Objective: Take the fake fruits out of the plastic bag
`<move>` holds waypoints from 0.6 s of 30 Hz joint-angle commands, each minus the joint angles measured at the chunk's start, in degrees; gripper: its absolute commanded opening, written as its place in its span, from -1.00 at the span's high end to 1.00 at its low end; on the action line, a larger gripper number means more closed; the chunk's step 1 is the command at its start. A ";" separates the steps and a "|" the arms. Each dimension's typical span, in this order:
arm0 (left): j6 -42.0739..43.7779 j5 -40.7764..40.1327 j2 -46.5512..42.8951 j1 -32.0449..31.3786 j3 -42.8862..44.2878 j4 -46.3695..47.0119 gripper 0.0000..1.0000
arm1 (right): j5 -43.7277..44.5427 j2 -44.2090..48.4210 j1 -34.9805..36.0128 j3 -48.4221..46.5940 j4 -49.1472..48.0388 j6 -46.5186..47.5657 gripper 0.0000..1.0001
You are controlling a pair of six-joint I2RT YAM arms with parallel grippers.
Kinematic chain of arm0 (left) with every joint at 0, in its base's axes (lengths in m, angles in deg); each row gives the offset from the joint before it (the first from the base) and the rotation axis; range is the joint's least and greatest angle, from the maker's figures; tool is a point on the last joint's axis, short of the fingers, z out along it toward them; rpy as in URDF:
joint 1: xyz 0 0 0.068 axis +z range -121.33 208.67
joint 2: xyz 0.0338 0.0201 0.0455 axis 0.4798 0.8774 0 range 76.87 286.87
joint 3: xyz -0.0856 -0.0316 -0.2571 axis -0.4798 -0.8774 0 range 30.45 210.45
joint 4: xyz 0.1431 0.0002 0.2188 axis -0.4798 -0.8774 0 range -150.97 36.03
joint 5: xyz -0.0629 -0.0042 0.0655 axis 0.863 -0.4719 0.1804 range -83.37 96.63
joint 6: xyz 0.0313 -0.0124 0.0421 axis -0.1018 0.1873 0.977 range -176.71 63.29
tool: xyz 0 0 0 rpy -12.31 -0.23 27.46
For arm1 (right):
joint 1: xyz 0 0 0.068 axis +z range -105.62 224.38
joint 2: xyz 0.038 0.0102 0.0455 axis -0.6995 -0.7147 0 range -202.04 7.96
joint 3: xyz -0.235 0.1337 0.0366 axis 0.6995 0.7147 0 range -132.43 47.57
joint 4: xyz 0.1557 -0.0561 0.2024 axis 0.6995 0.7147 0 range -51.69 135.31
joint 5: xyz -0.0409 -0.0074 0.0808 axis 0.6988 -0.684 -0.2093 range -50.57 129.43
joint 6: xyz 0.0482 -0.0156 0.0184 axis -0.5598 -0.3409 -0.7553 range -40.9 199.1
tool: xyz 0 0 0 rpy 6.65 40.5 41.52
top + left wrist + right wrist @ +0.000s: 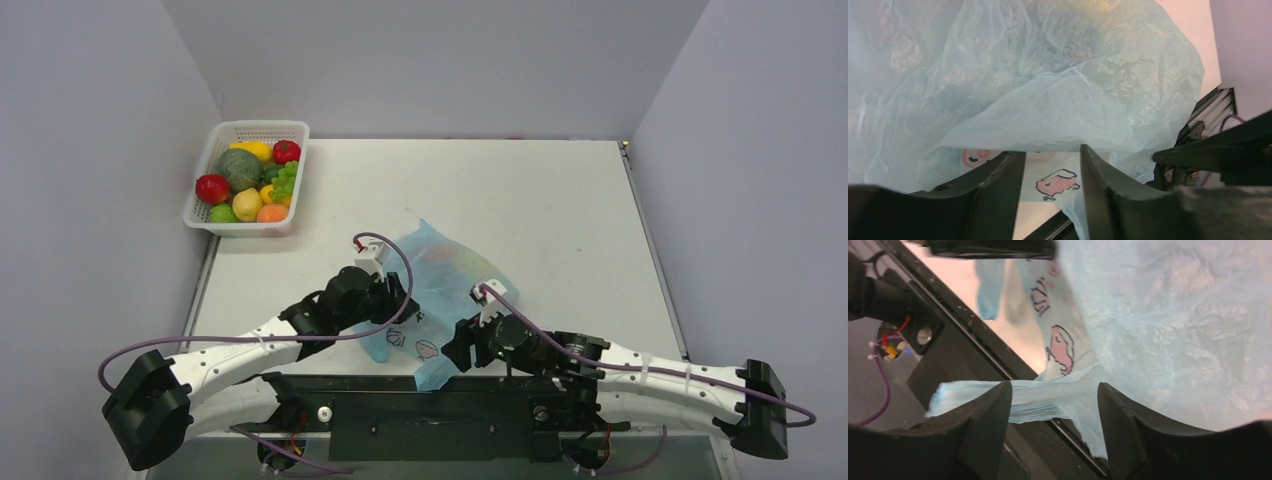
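Flanking the bag [440, 285], the two arms reach in from either side at the middle of the table's [560, 200] near edge, where the bag's lower end spills onto the black rail [430, 405].

The left hand [1050, 152] sits against the bag's left side with its jaws parted. A raised fold of film hangs just ahead of them, and nothing is pinched between them. The right hand [1054, 387] is likewise released. A twisted handle [1048, 399] lies across the gap between its jaws without being clamped. This looks like a two-sided approach: one hand to pin or lift the handle end, the other to spread the mouth so the contents can be reached.

The fruits [455, 255] are inside the bag, toward its far end, showing only as a warm orange-yellow blur through the film. I cannot tell how many there are.

The table is plain and pale, and closed in by bare grey walls [430, 60] on three sides. A white basket [265, 124] stands at the far left corner, well apart from the bag, heaped with toy produce [240, 170].
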 commanded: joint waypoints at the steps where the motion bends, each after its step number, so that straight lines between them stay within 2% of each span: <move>1: -0.26 -1.80 -0.28 0.34 5.07 1.39 0.45 | 12.23 5.79 6.79 -6.50 7.55 7.63 -0.31; 2: -0.51 -2.47 -0.44 0.26 6.06 0.85 0.71 | 15.19 6.14 8.13 -8.26 8.74 8.35 -0.36; 4: -0.78 -2.75 -0.99 0.34 7.12 -0.25 0.79 | 19.24 5.89 8.70 -10.53 9.89 10.41 -0.46; 8: -1.49 -1.93 -2.33 0.35 8.56 -0.90 0.90 | 26.25 -0.85 8.87 -15.39 11.15 15.18 -0.51; 12: -1.96 -1.18 -3.49 0.34 9.91 -1.27 0.94 | 33.30 -6.06 9.46 -15.56 5.91 22.88 -0.52; 14: -1.99 -0.98 -3.90 0.28 10.34 -1.28 0.95 | 34.16 -9.01 9.68 -16.08 3.43 25.48 -0.54; 18: -2.13 -0.42 -3.69 0.34 10.87 -3.46 1.00 | 40.43 -15.76 10.15 -18.17 -0.19 26.95 -0.54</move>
